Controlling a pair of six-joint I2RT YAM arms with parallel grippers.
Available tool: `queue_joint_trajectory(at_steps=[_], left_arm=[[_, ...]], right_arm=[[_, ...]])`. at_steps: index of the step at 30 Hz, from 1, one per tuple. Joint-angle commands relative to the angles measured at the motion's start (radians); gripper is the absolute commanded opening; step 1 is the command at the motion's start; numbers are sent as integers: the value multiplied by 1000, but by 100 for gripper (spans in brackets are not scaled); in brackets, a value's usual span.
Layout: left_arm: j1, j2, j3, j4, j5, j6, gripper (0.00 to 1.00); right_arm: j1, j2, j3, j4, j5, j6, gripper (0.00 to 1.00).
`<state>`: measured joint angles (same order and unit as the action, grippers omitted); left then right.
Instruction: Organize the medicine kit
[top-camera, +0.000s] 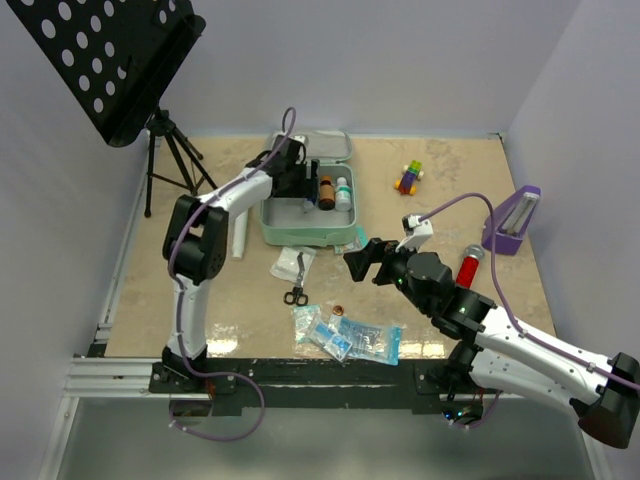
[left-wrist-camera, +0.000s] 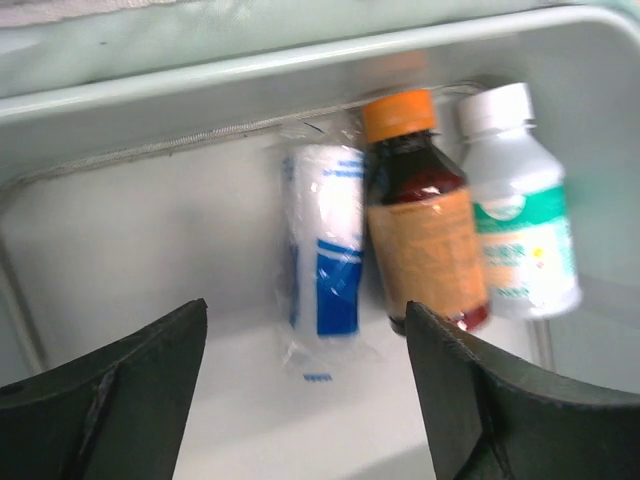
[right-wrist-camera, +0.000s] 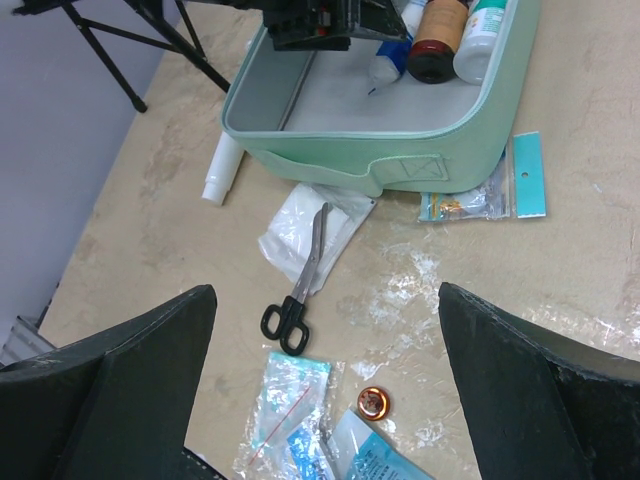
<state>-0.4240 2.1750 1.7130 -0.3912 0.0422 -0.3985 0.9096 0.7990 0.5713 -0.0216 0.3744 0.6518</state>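
The left jaws stand wide with nothing between them, down inside the open pale mint-green plastic medicine kit (top-camera: 310, 237). Just ahead of them, side by side, lie 3 things: a wrapped white-and-blue roll (left-wrist-camera: 325, 240), a brown orange-capped bottle (left-wrist-camera: 425, 240) and a white green-labelled bottle (left-wrist-camera: 515, 230). The right jaws gape wide above the beige surface (top-camera: 450, 180), with the kit beyond them and black-handled scissors (right-wrist-camera: 300, 290) below.

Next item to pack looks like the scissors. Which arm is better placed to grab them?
Right, probably. The right gripper hangs open, pointed at the scissors lying on the table before the medicine kit. The left gripper is inside the kit, by the bottles.
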Motion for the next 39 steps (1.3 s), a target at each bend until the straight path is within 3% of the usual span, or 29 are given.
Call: queue_joint_trajectory(at_steps=[1, 6, 11, 14, 21, 28, 33, 39], left_arm=[[-9, -208, -44, 15, -1, 6, 87], [-9, -426, -174, 26, -34, -6, 92], [-15, -696, -448, 89, -38, -63, 97], [-27, -817, -637, 118, -96, -100, 97], [-28, -984, -917, 135, -146, -206, 88], [-29, -1024, -1036, 187, -134, -270, 85], [-27, -1075, -1063, 201, -156, -292, 85], [-24, -1143, -1075, 175, -171, -319, 85]], right_arm=[[3, -11, 21, 23, 0, 5, 98], [2, -20, 13, -6, 17, 8, 98], [2, -11, 2, 0, 9, 23, 98], [2, 17, -2, 12, -5, 43, 98], [3, 129, -14, 77, -43, 43, 95], [61, 281, -1, 130, -80, 46, 85], [156, 468, 103, 117, -6, 52, 85], [186, 676, 206, 150, 20, 49, 79]])
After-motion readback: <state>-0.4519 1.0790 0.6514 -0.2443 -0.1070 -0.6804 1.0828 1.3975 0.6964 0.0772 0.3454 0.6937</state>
